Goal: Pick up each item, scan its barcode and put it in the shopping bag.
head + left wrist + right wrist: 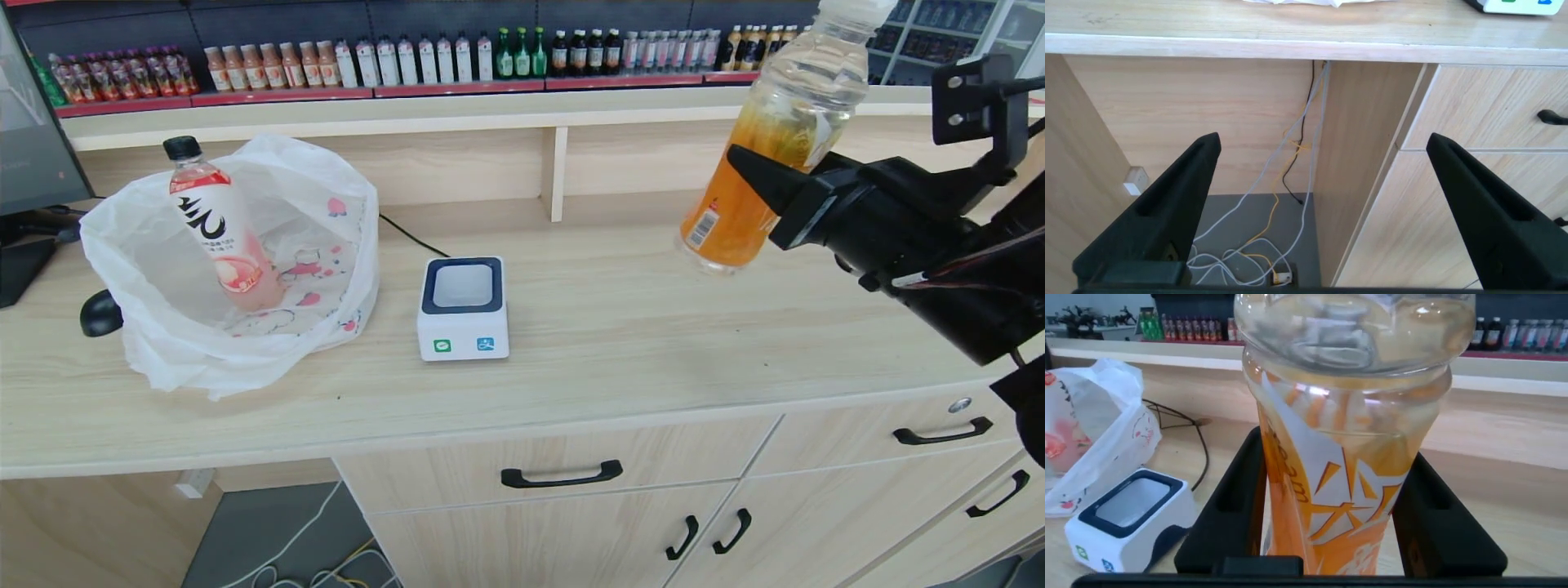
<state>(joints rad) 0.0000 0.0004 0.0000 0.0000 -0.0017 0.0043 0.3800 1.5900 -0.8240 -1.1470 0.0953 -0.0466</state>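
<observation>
**Counter stock, placed from the scanner**

- Scanner (463,309): one. A white box with a dark-framed window facing up, standing on the wooden counter (620,327). One black cable (412,235) runs along the counter behind it.
- Shopping bag (229,269): one. White plastic with pink print, on the counter just left of the scanner, mouth open.
- Pink bottle (219,224): one. It has a black cap and leans inside the bag, left of the scanner.
- Orange bottle (763,155): one. It is held in the air above the counter, well to the right of the scanner. It is tilted, base low and cap end up and away, with a barcode label showing near the base.
- Right gripper (771,175): one. It is raised right of the scanner with the arm reaching in from the right. Its two black fingers (1229,510) clamp the orange bottle's lower body from either side.
- Left gripper (1323,204): one. It is held up in front of the counter edge, higher than the scanner and to its left, facing a recess with loose wires (1290,163). Its fingers are spread wide with nothing between them.
- Drawer and door handles (561,474): five, black, on the cabinet front below the scanner.
- Drinks shelf (457,57): one long row of bottles, far behind the scanner.
</observation>
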